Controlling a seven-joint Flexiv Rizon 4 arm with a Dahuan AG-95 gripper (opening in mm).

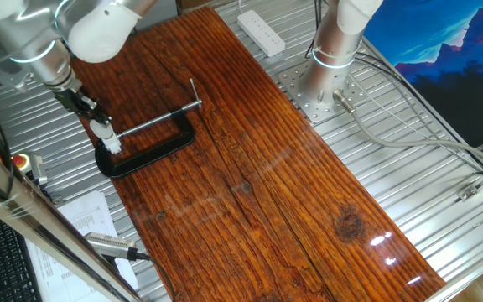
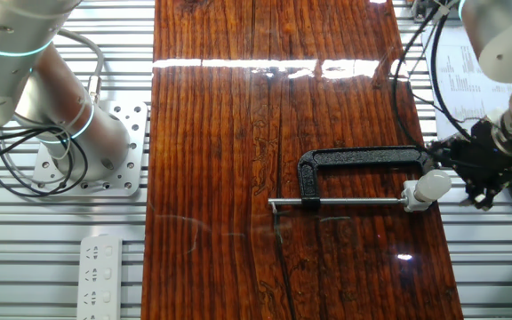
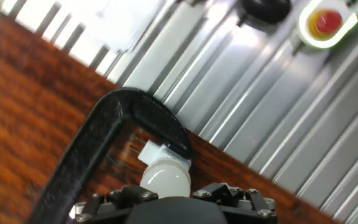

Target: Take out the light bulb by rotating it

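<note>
The light bulb (image 3: 166, 178), small and frosted white, sits with its neck against the white socket (image 3: 150, 153). That socket is fixed at the jaw of the black C-clamp (image 3: 98, 140), which lies flat on the wooden board. My gripper (image 3: 166, 194) is open above the light bulb, one black finger on each side of the glass. In one fixed view the gripper (image 1: 99, 124) stands at the board's left edge with the bulb (image 1: 105, 132) standing in the socket (image 1: 114, 145). From the other fixed view the bulb (image 2: 435, 185) stands clear of the gripper (image 2: 459, 176).
The clamp's steel screw rod (image 1: 153, 122) runs across the board (image 1: 267, 184). A red button (image 3: 324, 21) sits on the slatted metal table beyond the board's edge. A second arm's base (image 1: 329, 63), a power strip (image 1: 261, 32) and papers (image 1: 86, 220) surround the board.
</note>
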